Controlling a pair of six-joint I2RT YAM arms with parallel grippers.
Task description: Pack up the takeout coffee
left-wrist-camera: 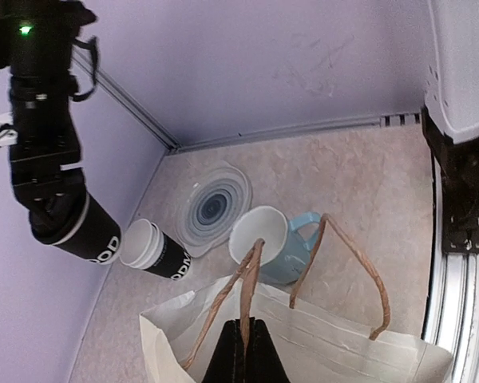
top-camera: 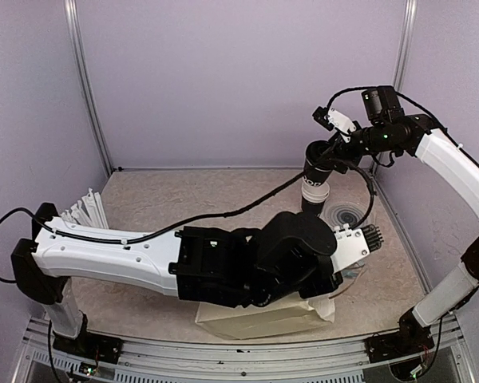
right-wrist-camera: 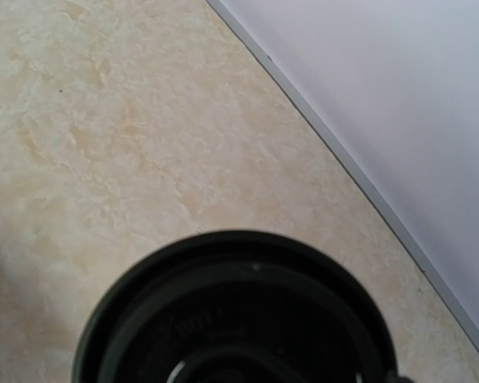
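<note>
The left fingers [left-wrist-camera: 231,355] are pressed together, pinching one twisted-paper handle [left-wrist-camera: 251,271] of the pale paper bag [left-wrist-camera: 319,351]. Only their dark tips show at the bottom edge of the left wrist view. From above, the left arm lies across the bag, so just its front wall and a corner can be seen, and its inside is hidden in every view.

The held coffee cup [left-wrist-camera: 92,235] hangs tilted in the air by the back wall, gripped at its top by the right fingers [left-wrist-camera: 64,199]. They are black against the black cup, so the line between finger and cup is hard to trace. The right wrist view shows none of its own fingers, only the blurred black lid [right-wrist-camera: 239,319] cut off by the lower edge.

The open coffee cup [left-wrist-camera: 164,255] sits lidless on the tabletop [left-wrist-camera: 359,183] just below the held one, its white inside showing and its lettering partly turned away. Beside it lie a grey ringed disc [left-wrist-camera: 211,207] and a light-blue mug [left-wrist-camera: 263,239], whose base is hidden behind the bag's rim
</note>
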